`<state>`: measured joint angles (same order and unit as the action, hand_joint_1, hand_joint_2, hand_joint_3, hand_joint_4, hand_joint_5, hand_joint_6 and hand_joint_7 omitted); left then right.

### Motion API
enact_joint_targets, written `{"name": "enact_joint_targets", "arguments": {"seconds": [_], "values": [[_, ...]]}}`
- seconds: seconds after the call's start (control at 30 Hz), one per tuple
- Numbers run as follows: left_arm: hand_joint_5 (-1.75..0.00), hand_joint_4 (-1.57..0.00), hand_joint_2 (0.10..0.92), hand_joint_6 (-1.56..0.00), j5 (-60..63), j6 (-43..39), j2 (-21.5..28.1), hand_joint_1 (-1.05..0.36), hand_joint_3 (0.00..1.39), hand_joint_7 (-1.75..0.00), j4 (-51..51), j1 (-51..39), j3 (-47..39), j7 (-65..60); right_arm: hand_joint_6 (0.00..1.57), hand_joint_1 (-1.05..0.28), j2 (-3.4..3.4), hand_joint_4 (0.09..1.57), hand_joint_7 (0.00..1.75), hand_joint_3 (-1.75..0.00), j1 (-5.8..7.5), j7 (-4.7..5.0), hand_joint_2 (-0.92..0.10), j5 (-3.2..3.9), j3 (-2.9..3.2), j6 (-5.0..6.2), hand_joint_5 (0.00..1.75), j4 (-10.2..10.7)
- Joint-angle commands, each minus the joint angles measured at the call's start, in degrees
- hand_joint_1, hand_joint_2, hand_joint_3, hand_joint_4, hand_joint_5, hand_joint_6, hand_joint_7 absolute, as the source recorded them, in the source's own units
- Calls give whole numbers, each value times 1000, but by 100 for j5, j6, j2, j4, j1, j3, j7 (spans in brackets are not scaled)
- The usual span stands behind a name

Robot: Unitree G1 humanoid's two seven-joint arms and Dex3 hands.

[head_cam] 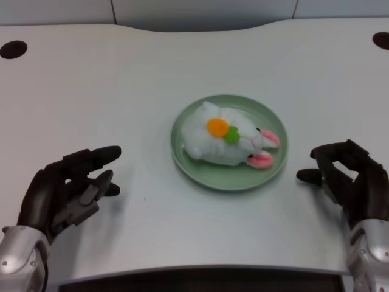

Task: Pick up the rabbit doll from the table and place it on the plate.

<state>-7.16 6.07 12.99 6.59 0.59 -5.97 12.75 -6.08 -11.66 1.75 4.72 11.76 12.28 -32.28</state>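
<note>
while the rabbit doll [226, 141] lies on its side on the green plate [194, 168], the left hand [67, 188] hovers well apart from it, near the left corner of the white table [152, 73]. that hand holds nothing; its black fingers [100, 157] are spread apart and point right, toward the plate. the silver forearm [21, 263] behind it shows at the near left edge of the picture.

the doll is white and fluffy, with an orange patch and a small green patch on its upper side, and two pink-lined ears pointing right and slightly near. its body fills most of the plate's middle, and the ears reach close to the right rim. the plate sits about in the middle of the table, a little right of centre.

the right hand [349, 176] rests at the near right, just beside the plate's right rim but not touching it. two dark round holes sit in the table's far left [13, 48] and far right [382, 40] corners.
</note>
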Motion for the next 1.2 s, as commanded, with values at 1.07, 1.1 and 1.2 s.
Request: {"name": "enact_joint_targets", "arguments": {"seconds": [1.07, 1.1, 1.2], "values": [[-1582, -503, 921, -696, -807, 755, -359, -459, 590, -729, -231, -558, -451, 55, 781, -762, -112, 828, 1258, -162, -194, -92, -921, 63, 127, 139, 926, -378], [-1578, -501, 921, -693, -810, 784, -357, -459, 593, -734, -238, -546, -456, 40, 782, -760, -113, 830, 1255, -161, -205, -108, -921, 76, 137, 168, 926, -413], [-1569, -501, 921, -689, -803, 755, -360, -456, 589, -742, -218, -522, -463, 20, 782, -761, -125, 838, 1247, -161, -236, -123, -921, 71, 145, 213, 927, -487]]}}
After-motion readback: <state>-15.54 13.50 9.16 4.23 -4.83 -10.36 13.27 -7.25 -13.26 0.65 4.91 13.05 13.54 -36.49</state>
